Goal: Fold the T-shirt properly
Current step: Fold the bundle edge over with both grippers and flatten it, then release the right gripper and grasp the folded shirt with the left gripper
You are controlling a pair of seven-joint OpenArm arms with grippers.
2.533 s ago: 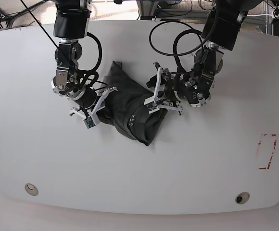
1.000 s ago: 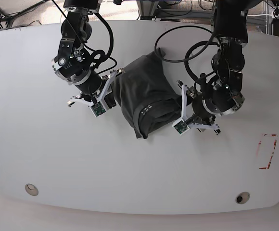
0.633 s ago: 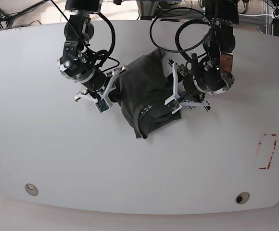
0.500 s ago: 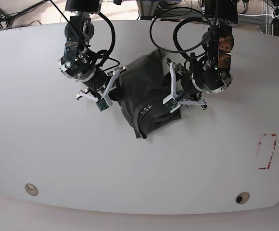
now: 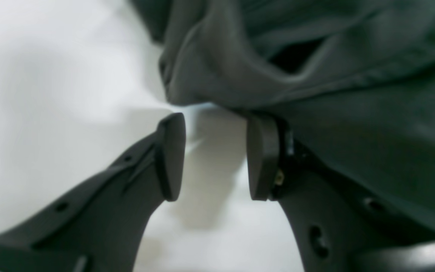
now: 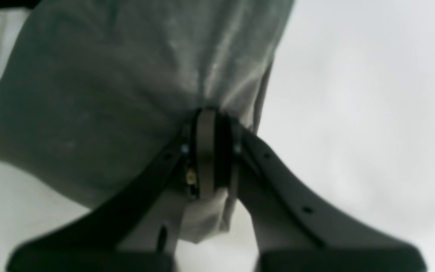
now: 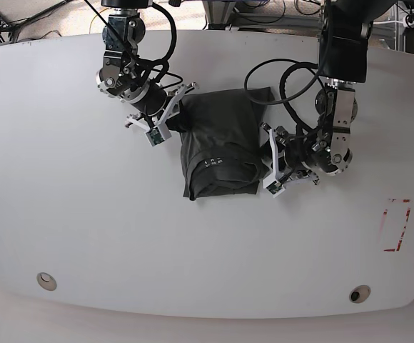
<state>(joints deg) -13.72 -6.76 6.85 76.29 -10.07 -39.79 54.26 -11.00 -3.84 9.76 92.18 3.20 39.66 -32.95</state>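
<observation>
The dark charcoal T-shirt (image 7: 221, 139) lies in a folded, wrinkled bundle at the middle of the white table (image 7: 86, 229). My right gripper (image 7: 173, 118), on the base view's left, is shut on the shirt's far-left edge. The right wrist view shows its jaws (image 6: 206, 151) pinched on bunched fabric (image 6: 100, 83). My left gripper (image 7: 271, 170), on the base view's right, sits at the shirt's near-right edge. In the left wrist view it (image 5: 215, 156) is open with only table in the gap. Its right fingertip (image 5: 263, 158) touches a fold of the shirt (image 5: 353, 113).
A red rectangular outline (image 7: 397, 225) is marked on the table at the right. Two round fittings sit near the front edge, one left (image 7: 46, 280) and one right (image 7: 359, 294). Black cables loop above the left arm (image 7: 285, 78).
The shirt has been pulled out from a slanted lump into a squarer bundle. The right gripper moved toward the far edge, still gripping. The left gripper moved nearer and now stands open.
</observation>
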